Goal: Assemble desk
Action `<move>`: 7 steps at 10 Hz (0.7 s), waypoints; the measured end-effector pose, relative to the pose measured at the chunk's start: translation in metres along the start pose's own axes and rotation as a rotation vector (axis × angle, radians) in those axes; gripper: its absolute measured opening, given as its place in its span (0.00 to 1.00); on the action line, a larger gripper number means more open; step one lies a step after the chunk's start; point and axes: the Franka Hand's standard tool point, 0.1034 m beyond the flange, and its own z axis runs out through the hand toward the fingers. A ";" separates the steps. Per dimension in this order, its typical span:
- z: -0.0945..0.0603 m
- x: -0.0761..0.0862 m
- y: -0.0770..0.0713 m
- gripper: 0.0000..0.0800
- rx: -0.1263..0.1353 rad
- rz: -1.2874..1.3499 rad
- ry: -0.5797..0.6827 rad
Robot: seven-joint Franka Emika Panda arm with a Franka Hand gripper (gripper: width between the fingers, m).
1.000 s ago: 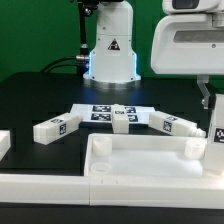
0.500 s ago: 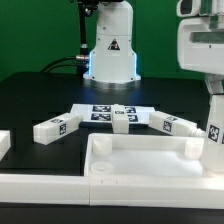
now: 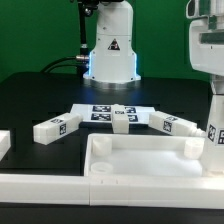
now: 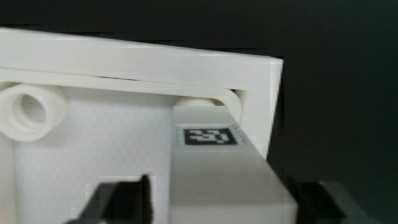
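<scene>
- Position. The held leg (image 3: 214,132) stands upright at the corner of the panel (image 3: 150,165) on the exterior view's right, with its tag facing outward. Whether its lower end is seated in the corner socket cannot be told.
- Claw. In the wrist view the claw (image 4: 222,198) straddles the held leg, with one dark finger (image 4: 118,203) on each side. It appears to be clamped on the leg.
- Other parts. Three loose legs (image 3: 55,127) (image 3: 122,120) (image 3: 172,125) lie on the table (image 3: 30,100) beyond the panel's far rim. They sit by the marker board (image 3: 100,112), well apart from the held leg.
- Risk, misalignment. If the held leg leans even slightly off the panel's socket axis, it may jam or bind instead of seating. The contact itself is hidden, so this cannot be checked.
- Risk, panel shift. A white frame braces the panel at this corner. A twist or push at this one corner could still slide or pivot it and carry the socket away from the leg.
- Risk, slip. The smooth plastic may slide in the grip, so the claw would turn or press without moving the leg.
- Change. Compared with one second and half a second ago, the arm's white wrist housing (image 3: 208,50) has moved away from the panel's middle, toward and past the corner. The held leg has turned; the panel and loose legs sit where they were. This would fit the wrist working about the leg.
</scene>
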 end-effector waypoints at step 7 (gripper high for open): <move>0.003 0.007 -0.003 0.81 0.009 -0.783 0.022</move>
